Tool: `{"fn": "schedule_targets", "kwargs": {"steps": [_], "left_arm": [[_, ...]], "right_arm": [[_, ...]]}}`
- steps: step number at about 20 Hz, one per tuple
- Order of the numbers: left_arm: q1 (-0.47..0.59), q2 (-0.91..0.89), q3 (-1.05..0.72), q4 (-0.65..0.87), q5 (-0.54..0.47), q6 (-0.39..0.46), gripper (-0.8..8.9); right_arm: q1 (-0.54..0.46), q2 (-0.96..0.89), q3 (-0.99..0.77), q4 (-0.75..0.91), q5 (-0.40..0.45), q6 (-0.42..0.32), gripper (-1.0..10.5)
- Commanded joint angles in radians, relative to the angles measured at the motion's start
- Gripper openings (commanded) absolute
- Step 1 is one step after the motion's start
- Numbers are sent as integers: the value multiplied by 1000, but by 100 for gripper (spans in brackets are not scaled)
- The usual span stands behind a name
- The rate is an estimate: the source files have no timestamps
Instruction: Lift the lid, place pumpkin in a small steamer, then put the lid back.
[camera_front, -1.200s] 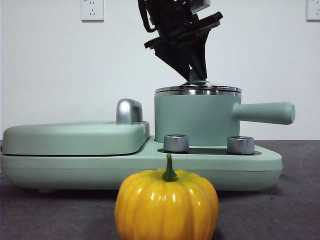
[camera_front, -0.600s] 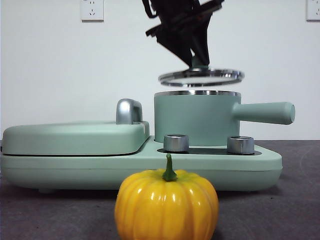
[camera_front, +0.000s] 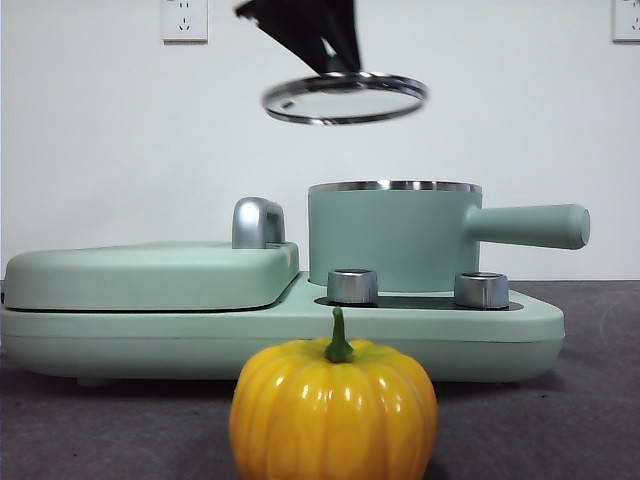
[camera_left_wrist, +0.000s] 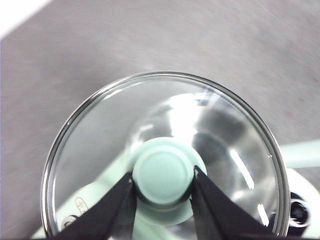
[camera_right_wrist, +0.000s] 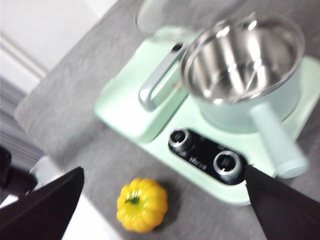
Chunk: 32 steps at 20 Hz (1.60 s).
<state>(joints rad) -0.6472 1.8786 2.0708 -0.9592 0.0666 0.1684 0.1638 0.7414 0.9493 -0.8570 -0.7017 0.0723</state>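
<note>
My left gripper (camera_left_wrist: 163, 176) is shut on the mint-green knob (camera_left_wrist: 163, 171) of the glass lid (camera_left_wrist: 100, 145). In the front view the lid (camera_front: 345, 97) hangs slightly tilted, well above the small steamer (camera_front: 395, 240) and a little to its left, with the gripper (camera_front: 310, 30) dark at the top edge. The steamer (camera_right_wrist: 245, 60) stands uncovered, and its steel inside holds nothing. The yellow-orange pumpkin (camera_front: 333, 410) sits on the table in front of the appliance. In the right wrist view the pumpkin (camera_right_wrist: 142, 205) lies below my open right gripper (camera_right_wrist: 161, 172), which hovers high above it.
The pot's long handle (camera_front: 530, 225) points right. Beside the pot lies the wide hinged griddle cover (camera_front: 150, 275) with its chrome handle (camera_front: 258, 222). Two steel knobs (camera_front: 352, 286) (camera_front: 481, 290) stand on the base front. Grey table surface surrounds the appliance.
The lid came off the steamer's rim and has risen, moving left with my left gripper. The pumpkin and pot have not moved.
</note>
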Motion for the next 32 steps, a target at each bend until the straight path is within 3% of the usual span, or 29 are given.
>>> {"fn": "schedule_targets", "kwargs": {"steps": [1,8,14,16,19,32], "left_arm": [[33,-22,34,-1,1,-4,17],[185,-56,34,-26,1,-4,18],[298,-56,34,-35,2,-5,17],[324,-56,33,-42,2,-9,17],[351,-56,32,-42,2,-22,17],[362,-56,32,-43,3,-27,17]], "right_arm": [[119,46,21,8,69,65,491],[579,275,29,91,404,271,491],[817,513,39,124,533,348,491],[848,573,46,125,551,346,495],[858,651,47,150,553,339,593],[870,863,47,225,548,309,592]]}}
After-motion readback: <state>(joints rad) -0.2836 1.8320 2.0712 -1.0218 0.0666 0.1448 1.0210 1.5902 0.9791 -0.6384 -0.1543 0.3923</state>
